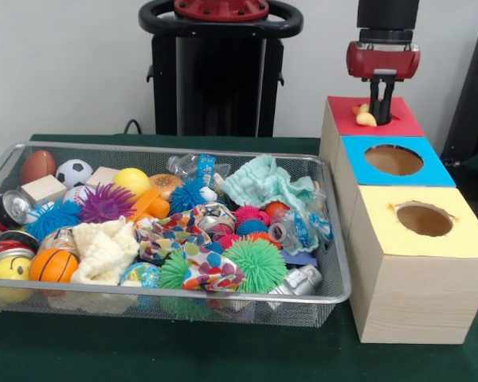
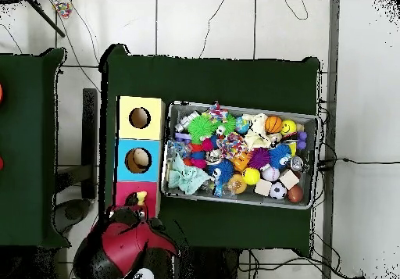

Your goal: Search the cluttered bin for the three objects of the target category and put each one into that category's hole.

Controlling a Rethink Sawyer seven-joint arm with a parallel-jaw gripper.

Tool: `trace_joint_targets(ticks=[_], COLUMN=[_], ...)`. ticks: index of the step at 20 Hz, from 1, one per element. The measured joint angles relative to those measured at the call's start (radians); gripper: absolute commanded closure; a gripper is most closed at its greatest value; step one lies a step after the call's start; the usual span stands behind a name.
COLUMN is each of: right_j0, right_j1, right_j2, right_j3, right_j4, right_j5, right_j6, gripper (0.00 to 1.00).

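Front view: my tool (image 1: 382, 111) hangs over the red-topped box (image 1: 398, 119) at the table's (image 1: 223, 350) far right corner, dipped into the hole.

Its black fingers are closed beside a small yellow duck (image 1: 366, 117) with an orange beak, which sits at the mouth of the red box's cut-out, partly sunk. I judge the toy is not held but resting on the rim. The duck looks soft and rounded; its body is partly hidden by the fingers. The wire-mesh bin (image 1: 334, 278) lies along the table's middle, just beside the row of boxes, heaped with balls, cloths and spiky poms. Overhead I cannot pick out a tiger or bear in it.
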Motion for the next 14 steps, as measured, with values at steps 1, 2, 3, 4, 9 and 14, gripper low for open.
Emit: trace_joint_targets(ticks=[1, 2, 3, 4, 9, 14], right_j0=[0.005, 0.007, 0.009, 0.005, -0.040, -0.062], right_j1=[-0.005, -0.015, -0.025, -0.060, -0.230, -0.422], right_j2=[0.000, 0.002, 0.004, 0.010, 0.041, 0.040], right_j3=[0.002, 0.006, 0.011, 0.025, 0.085, 0.101], right_j4=[0.000, 0.000, 0.000, 0.004, 0.062, 0.133], right_j5=[0.000, 0.005, 0.009, 0.036, 0.199, 0.440], right_j6=[0.000, 0.000, 0.000, 0.000, 0.000, 0.000], gripper=[1.00, 1.00, 1.00, 1.00, 1.00, 1.00])
